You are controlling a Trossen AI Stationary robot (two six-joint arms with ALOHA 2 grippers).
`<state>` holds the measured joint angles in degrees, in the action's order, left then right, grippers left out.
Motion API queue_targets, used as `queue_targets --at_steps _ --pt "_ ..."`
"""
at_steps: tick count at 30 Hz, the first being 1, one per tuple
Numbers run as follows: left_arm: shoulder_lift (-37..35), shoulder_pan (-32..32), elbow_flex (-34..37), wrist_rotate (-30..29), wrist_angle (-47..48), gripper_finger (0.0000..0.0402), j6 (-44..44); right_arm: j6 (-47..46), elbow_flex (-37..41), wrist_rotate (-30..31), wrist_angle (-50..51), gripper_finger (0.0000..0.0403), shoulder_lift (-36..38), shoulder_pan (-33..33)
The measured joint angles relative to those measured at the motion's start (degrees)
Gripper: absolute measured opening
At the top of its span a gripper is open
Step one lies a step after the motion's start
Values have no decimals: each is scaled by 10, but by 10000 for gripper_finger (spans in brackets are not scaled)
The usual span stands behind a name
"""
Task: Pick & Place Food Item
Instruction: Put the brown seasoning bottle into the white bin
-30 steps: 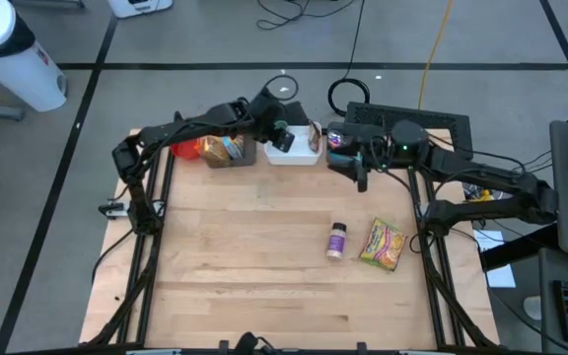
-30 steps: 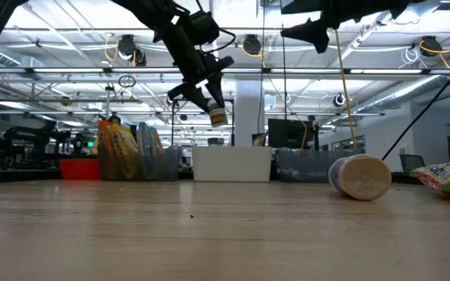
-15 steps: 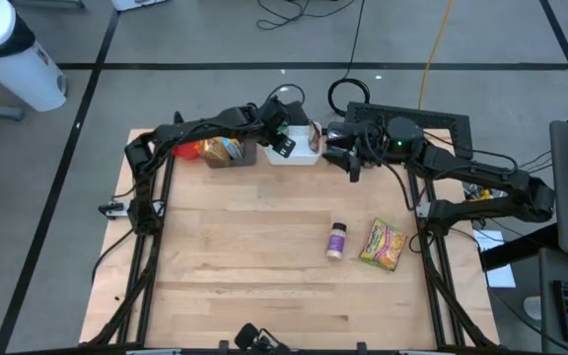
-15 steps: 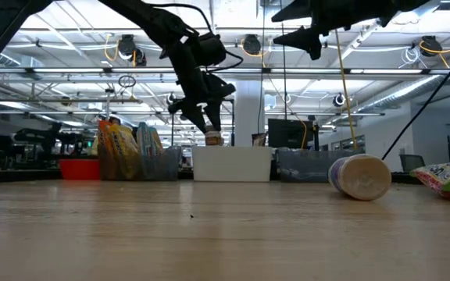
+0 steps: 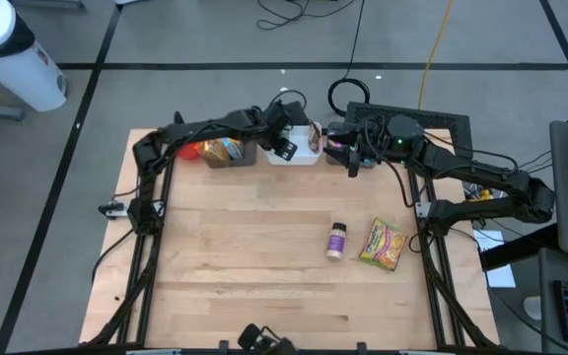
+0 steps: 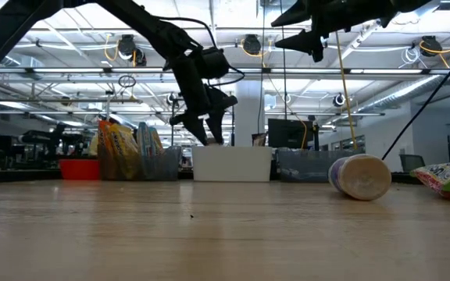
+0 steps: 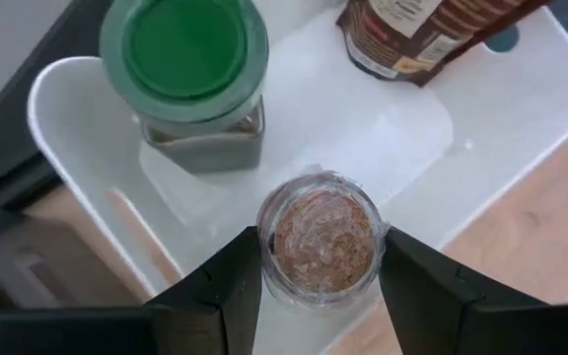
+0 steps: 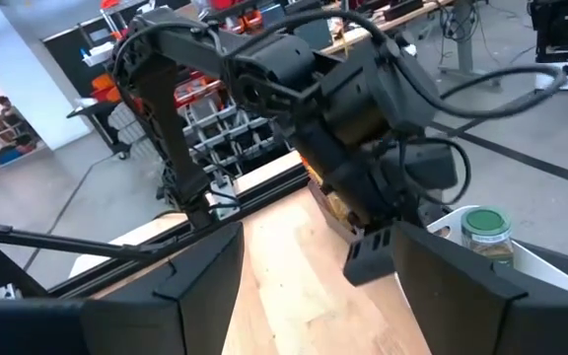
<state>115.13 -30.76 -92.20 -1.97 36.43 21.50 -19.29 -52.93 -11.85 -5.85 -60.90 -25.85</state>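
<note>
Left pincer [image 7: 316,296]: we saw it closed on a small clear spice jar [image 7: 317,240], low inside the white bin [image 5: 300,154] at the far edge of the counter [image 5: 245,266].
Inside the bin: a green-lidded jar [image 7: 187,69] stood just beside the held jar, and a dark brown container [image 7: 417,35] lay farther in; both crowded the space around the pincer.
Left of the bin: a dark basket [image 5: 227,153] with food packets, then a red bowl [image 5: 185,150].
Right of the bin: a dark bin [image 5: 335,138], with the right pincer [image 5: 354,165] hanging above it, fingers apart and holding nothing.
Open counter: a purple-labelled bottle [image 5: 335,240] lay on its side, a yellow-green snack packet [image 5: 383,244] just right of it, both well apart from the bins.
</note>
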Motion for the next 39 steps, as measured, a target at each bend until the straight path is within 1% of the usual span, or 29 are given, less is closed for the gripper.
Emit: queue_targets --at_steps 6,14,21,25,28,30,35,39 --pt "17 -1 0 -12 -13 177 12 -10 0 0 0 249 0 0" --pt "46 -1 0 -11 -23 177 33 -11 0 -1 2 249 0 0" --pt "47 -1 0 -26 -26 177 32 -13 0 -2 5 249 0 0" --pt "51 -3 0 -25 -27 177 34 -13 0 -2 5 249 0 0" --pt "54 -3 0 -11 -25 178 42 -13 0 -2 5 249 0 0" --pt "55 -3 0 -11 -29 193 46 -13 0 -2 7 249 0 0" --pt "57 -3 0 -10 -35 243 45 -13 0 -2 14 249 0 1" --pt "57 -3 0 -9 -37 266 43 -13 0 -2 18 249 0 1"
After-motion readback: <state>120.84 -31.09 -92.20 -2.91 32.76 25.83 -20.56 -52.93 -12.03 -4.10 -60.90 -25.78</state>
